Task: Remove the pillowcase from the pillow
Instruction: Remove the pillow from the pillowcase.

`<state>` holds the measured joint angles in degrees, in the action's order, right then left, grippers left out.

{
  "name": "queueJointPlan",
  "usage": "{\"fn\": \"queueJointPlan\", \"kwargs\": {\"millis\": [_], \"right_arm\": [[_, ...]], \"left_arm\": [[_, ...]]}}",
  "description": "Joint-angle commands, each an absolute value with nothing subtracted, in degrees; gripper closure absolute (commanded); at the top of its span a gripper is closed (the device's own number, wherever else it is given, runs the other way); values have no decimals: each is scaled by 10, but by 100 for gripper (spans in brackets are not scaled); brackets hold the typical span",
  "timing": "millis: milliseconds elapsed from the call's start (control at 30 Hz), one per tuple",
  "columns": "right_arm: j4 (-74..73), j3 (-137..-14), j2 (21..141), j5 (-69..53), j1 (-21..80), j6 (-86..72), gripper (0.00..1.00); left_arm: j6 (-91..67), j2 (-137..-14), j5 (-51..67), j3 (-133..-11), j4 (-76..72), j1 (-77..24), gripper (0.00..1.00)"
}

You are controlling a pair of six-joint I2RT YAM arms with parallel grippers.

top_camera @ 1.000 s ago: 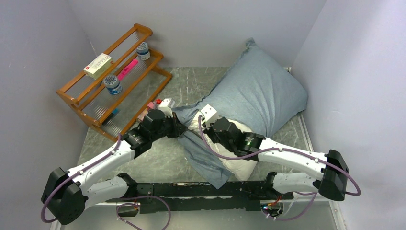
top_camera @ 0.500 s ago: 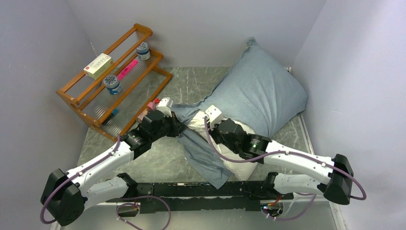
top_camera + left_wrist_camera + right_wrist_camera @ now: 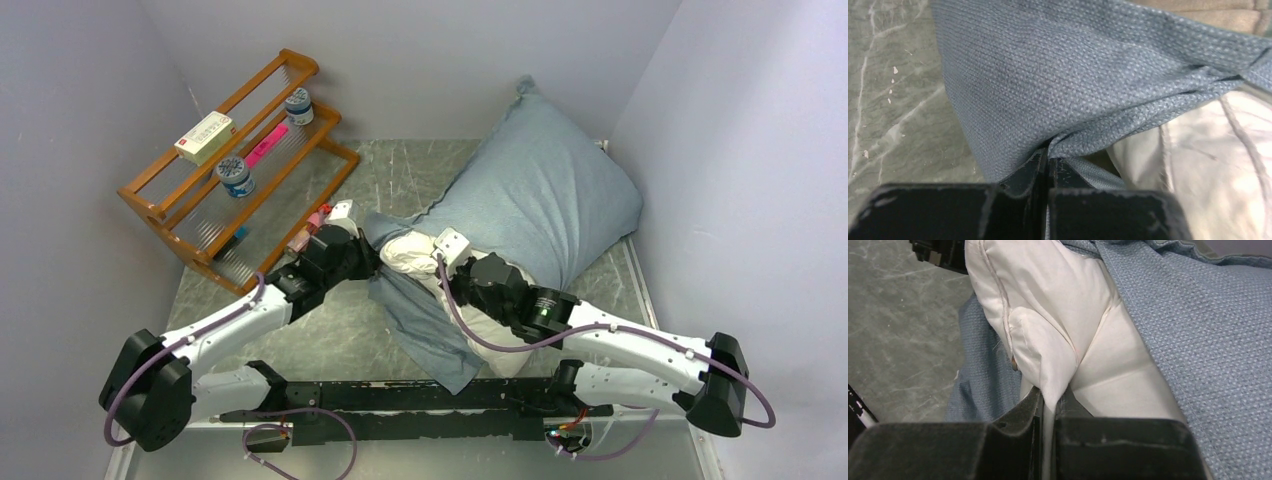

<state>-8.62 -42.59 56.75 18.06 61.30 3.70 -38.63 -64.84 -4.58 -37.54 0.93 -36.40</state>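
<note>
The blue-grey pillowcase covers most of the plump pillow, which leans into the far right corner. A white end of the pillow bulges out of the open mouth near the table's middle. My left gripper is shut on a fold of the pillowcase at the mouth's left edge. My right gripper is shut on a pinch of the white pillow, with blue cloth lying over its right side. More pillowcase cloth trails toward the near edge.
A wooden two-tier rack stands at the back left, holding a box, jars and a pink item. Bare marbled tabletop lies left of the pillow. Walls close in on three sides.
My right gripper has barely moved, still holding the white pillow end. The left arm has shifted slightly, still gripping the cloth.
</note>
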Motion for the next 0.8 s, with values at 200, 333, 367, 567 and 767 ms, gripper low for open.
{"fn": "queueJointPlan", "kwargs": {"millis": [200,333,367,567,767], "right_arm": [[-88,-413,489,110,615,40,100],[-21,-423,468,70,615,38,100],[-9,-428,469,60,615,38,100],[22,-471,502,43,615,50,100],[46,-505,528,71,615,53,100]], "left_arm": [[-370,-641,-99,-353,-97,-327,95],[-393,-662,-49,-325,-183,-328,95],[-401,-671,-45,-321,-203,-328,95],[-422,-714,-41,-337,-292,-350,95],[-464,-742,-122,-348,-360,-366,95]]}}
